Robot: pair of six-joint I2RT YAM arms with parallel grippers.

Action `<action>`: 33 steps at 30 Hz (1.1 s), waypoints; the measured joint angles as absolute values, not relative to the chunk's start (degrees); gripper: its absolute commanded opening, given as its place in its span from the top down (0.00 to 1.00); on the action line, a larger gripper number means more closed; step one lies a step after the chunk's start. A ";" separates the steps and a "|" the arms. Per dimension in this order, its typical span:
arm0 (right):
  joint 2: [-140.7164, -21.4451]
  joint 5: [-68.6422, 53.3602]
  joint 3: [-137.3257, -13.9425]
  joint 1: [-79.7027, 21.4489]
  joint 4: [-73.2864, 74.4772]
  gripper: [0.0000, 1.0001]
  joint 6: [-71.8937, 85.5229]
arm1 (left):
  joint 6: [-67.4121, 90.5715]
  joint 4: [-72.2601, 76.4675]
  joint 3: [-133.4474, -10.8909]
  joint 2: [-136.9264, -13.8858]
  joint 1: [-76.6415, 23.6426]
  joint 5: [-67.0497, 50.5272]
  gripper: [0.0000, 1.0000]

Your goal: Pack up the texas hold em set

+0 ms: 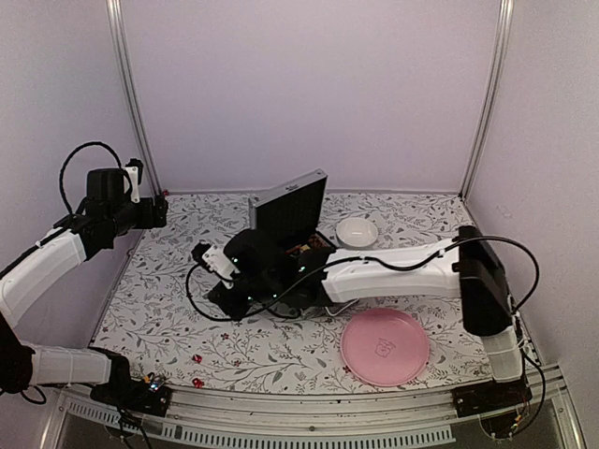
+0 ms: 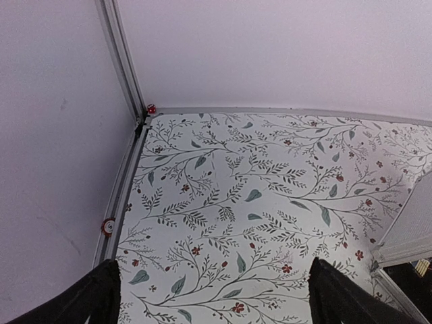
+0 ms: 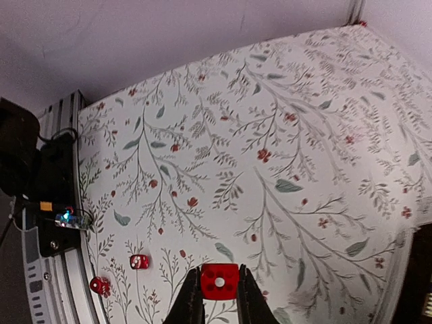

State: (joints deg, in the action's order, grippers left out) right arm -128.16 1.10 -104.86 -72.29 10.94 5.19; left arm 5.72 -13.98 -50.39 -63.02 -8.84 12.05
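Note:
The silver briefcase (image 1: 292, 208) of the texas hold em set stands open at the table's middle back, lid upright; its edge shows at the right in the left wrist view (image 2: 413, 226). My right gripper (image 3: 219, 297) is shut on a small red die (image 3: 219, 281), held well above the floral cloth, left of the case (image 1: 223, 292). Two more red dice (image 3: 140, 261) (image 3: 100, 285) lie near the front left edge (image 1: 197, 358). My left gripper (image 2: 219, 304) hangs open and empty over the back left corner (image 1: 159, 213), where another red die (image 2: 151, 108) rests.
A pink plate (image 1: 385, 346) lies at the front right and a white bowl (image 1: 357, 231) sits behind the right arm beside the case. The left arm's base and cables (image 3: 27, 169) stand at the near edge. Metal frame rails (image 2: 125, 169) border the cloth.

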 measured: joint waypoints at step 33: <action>-120.44 -2.37 -89.36 -50.61 20.60 0.97 10.70 | 5.72 -13.98 -50.39 -64.01 -8.97 11.84 0.03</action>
State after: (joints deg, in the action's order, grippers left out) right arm -120.44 -2.37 -89.36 -50.61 20.60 10.70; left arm 5.72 -13.98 -50.39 -64.01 -8.97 11.84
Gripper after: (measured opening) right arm 0.134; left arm 0.970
